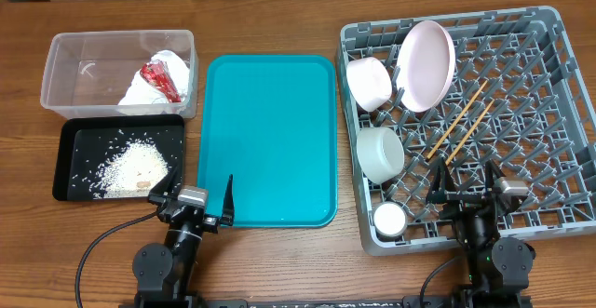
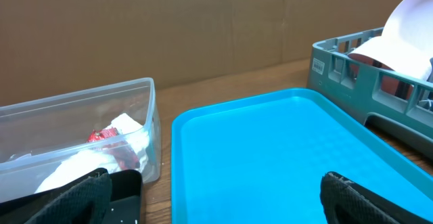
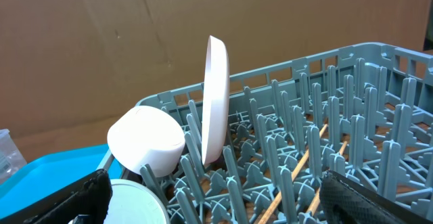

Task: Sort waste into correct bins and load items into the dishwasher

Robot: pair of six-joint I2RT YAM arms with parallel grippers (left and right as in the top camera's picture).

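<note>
The grey dishwasher rack (image 1: 549, 113) at the right holds a pink plate (image 1: 426, 64) on edge, a pink-white bowl (image 1: 371, 82), a pale green bowl (image 1: 380, 153), a small white cup (image 1: 389, 219) and two wooden chopsticks (image 1: 463, 120). The plate (image 3: 216, 95) and a bowl (image 3: 145, 139) show in the right wrist view. The teal tray (image 1: 270, 140) is bare. The clear bin (image 1: 70, 52) holds white paper and a red wrapper (image 1: 160, 82). The black bin (image 1: 70, 145) holds rice (image 1: 135, 167). My left gripper (image 1: 198, 201) is open and empty at the tray's near edge. My right gripper (image 1: 463, 186) is open and empty over the rack's near edge.
The wooden table (image 1: 279, 252) runs along the front. A brown cardboard wall (image 2: 203, 21) stands behind. The clear bin (image 2: 81, 126) and tray (image 2: 270, 156) fill the left wrist view, with the rack's corner (image 2: 338, 65) at the right.
</note>
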